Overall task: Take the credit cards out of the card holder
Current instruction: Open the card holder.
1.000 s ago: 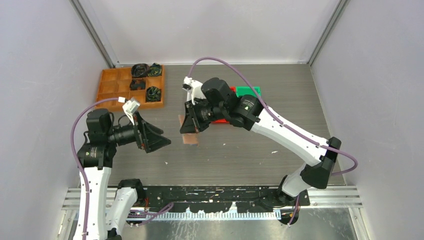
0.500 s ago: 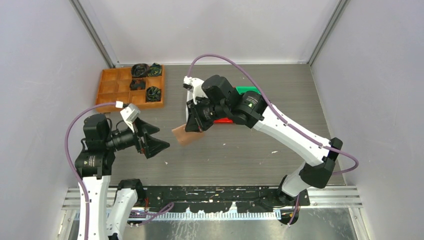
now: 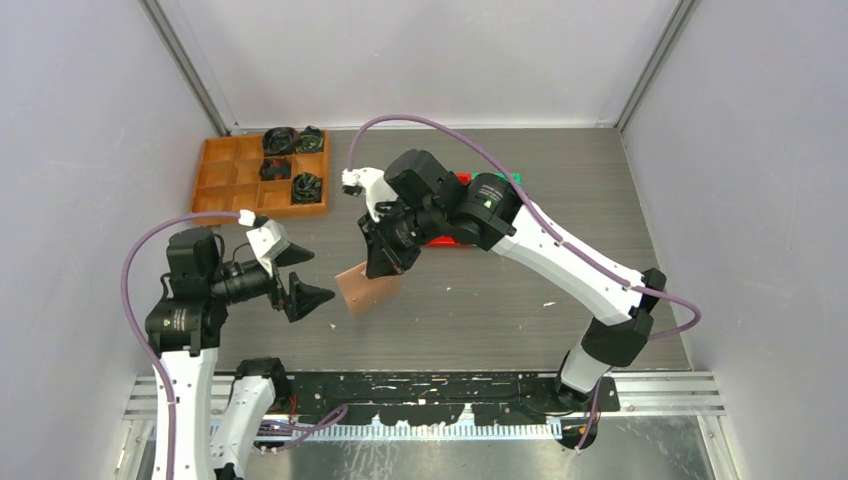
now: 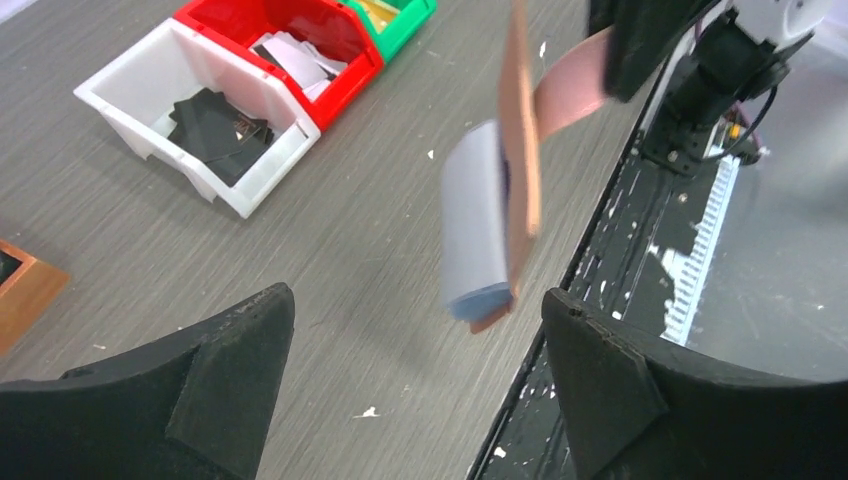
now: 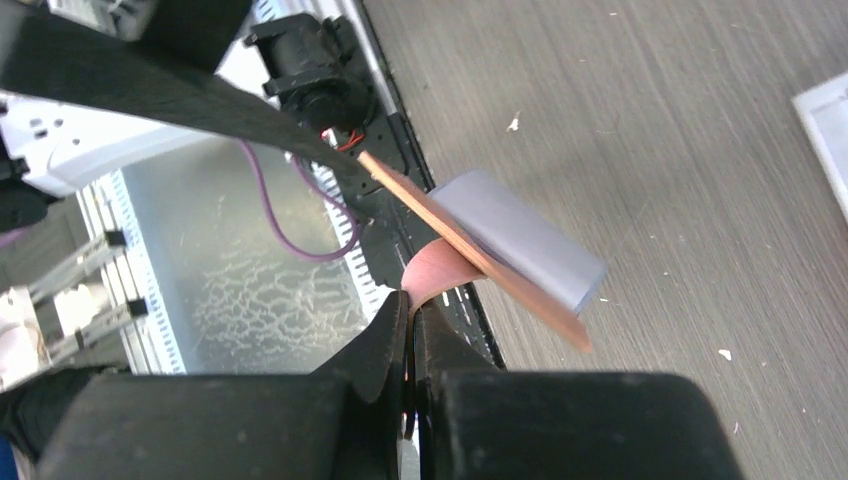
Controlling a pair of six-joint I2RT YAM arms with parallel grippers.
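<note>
1 card holder point(image 3: 358, 288) | right gripper point(image 3: 386, 264) pinching its flap | left gripper point(image 3: 302, 277) spread, empty | 3 bins point(image 4: 275, 170)

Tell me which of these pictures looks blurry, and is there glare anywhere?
Left wrist view: the card holder is smeared and soft, though the white bin behind it is crisp. Right wrist view: the right pincer is a dark, featureless mass up close, and the metal plate shines pale. Top view: sharp, evenly lit, only soft shadows.

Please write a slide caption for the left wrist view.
Open left gripper faces the card holder hanging from the right gripper; bins behind.
</note>
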